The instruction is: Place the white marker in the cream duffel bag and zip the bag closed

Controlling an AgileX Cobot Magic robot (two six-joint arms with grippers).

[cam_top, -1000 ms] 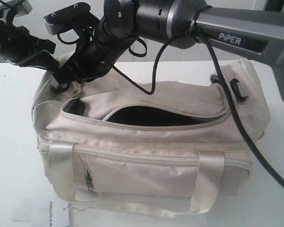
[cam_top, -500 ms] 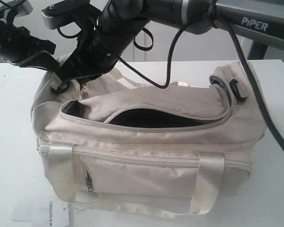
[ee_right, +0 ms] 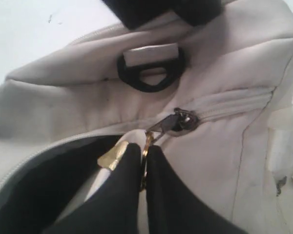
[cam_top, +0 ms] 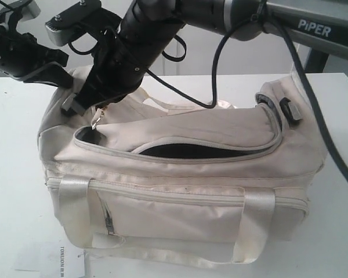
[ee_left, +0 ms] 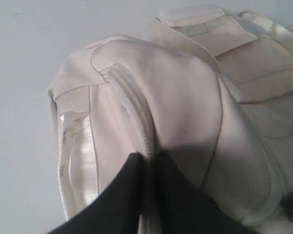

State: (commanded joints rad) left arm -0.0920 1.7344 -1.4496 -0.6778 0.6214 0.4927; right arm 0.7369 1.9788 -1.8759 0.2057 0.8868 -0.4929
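Right fingers (ee_right: 122, 195) pinch the zipper pull (ee_right: 154, 132), left fingers (ee_left: 117, 195) the cream duffel bag (cam_top: 180, 174); interior dark.

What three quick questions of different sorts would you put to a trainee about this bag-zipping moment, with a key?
1. True or false: the cream duffel bag is zipped fully shut.
2. Multiple choice: the right end effector is A) open, B) shut on nothing, C) shut on the zipper pull.
3. Fill in: the left end effector pinches the fabric of the ____.
Key: 1 false, a dark gap shows along the top opening; 2 C; 3 bag, at one end.
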